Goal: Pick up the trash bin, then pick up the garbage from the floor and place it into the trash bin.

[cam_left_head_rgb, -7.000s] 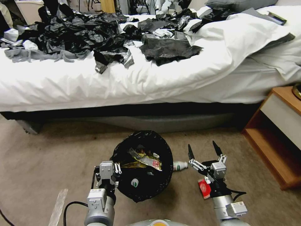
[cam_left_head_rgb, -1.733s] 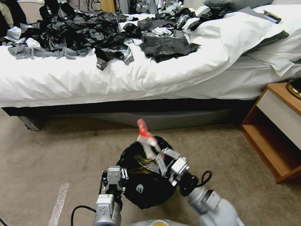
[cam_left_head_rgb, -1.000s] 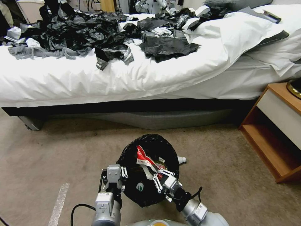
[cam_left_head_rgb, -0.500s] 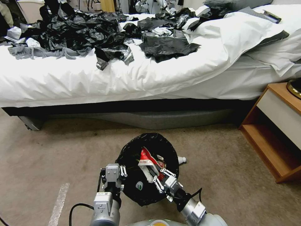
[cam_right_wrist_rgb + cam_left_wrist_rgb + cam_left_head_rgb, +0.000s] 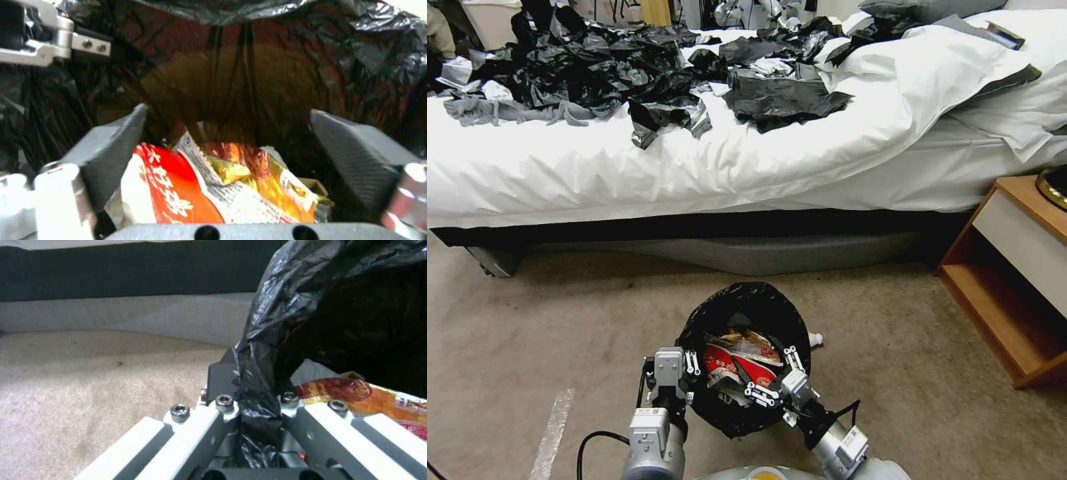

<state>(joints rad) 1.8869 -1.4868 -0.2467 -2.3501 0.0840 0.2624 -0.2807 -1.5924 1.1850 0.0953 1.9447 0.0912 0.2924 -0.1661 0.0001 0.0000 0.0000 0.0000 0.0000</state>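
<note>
Two grippers work at one trash bin [image 5: 747, 320], which is held just off the carpet in front of the bed's near edge. On the left, the left gripper [image 5: 675, 373] is clamped narrow on the bin's rim, its jaws pinching the folded black liner [image 5: 260, 386] between them in the left wrist view. If what it bites is mostly plastic and little of the hard rim, the bag could slide through and the bin would tilt or drop, spilling its load.

Inside the bin lie a red wrapper [image 5: 171, 190] and a yellow wrapper [image 5: 249, 173], both lying well below the rim. Over them, the right gripper [image 5: 770, 377] sits at the bin's near rim with its jaws spread wide and nothing between them; the red wrapper lies loose below. Pulling out carelessly, a fingertip could snag the liner or drag a wrapper back over the edge.

Further right, a small white bottle [image 5: 815, 340] lies on the floor beside the bin, touching or nearly touching its side. Setting the bin down blind could knock it under the bed.
</note>
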